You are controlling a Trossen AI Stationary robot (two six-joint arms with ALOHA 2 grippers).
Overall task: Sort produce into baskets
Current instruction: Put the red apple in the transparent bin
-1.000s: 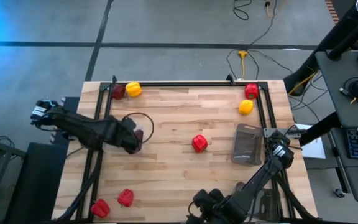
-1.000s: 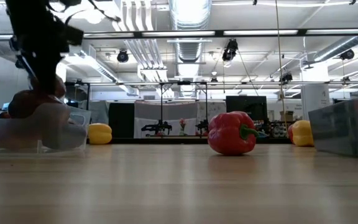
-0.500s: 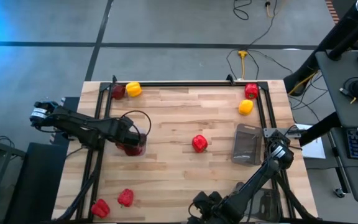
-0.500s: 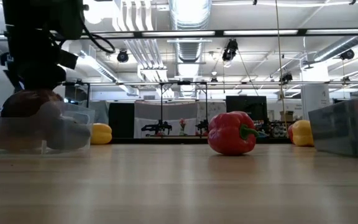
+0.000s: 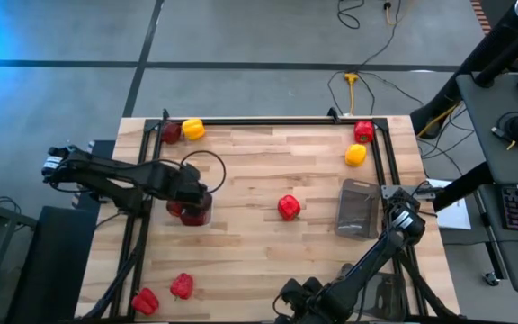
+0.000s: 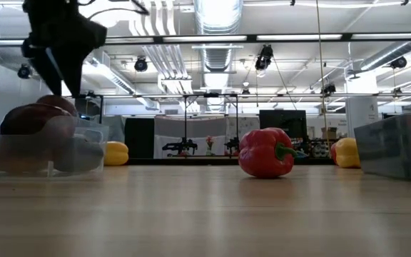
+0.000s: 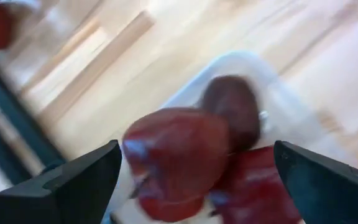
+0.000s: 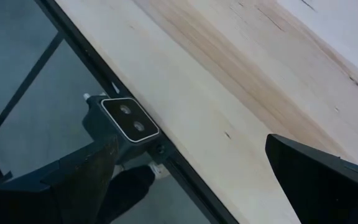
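From above, the wooden table point(image 5: 268, 234) carries scattered peppers. The left claw point(image 5: 194, 193) hangs over a clear basket point(image 5: 190, 211) of dark maroon apples near the table's left edge. A red pepper point(image 5: 288, 207) lies mid-table, a dark grey basket point(image 5: 357, 208) by the right edge. A maroon apple and a yellow pepper point(image 5: 192, 129) sit in the far left corner, a red and a yellow in the far right, two red ones point(image 5: 181, 285) near the near left corner. The right arm rests at the near edge.

At table height, the left arm rises above the basket point(image 6: 41, 150).

Left wrist: fingers point(image 7: 82, 180) spread wide, empty, over the maroon apples point(image 7: 179, 152).

Right wrist: the right claw point(image 8: 185, 168) is spread wide above the table edge.
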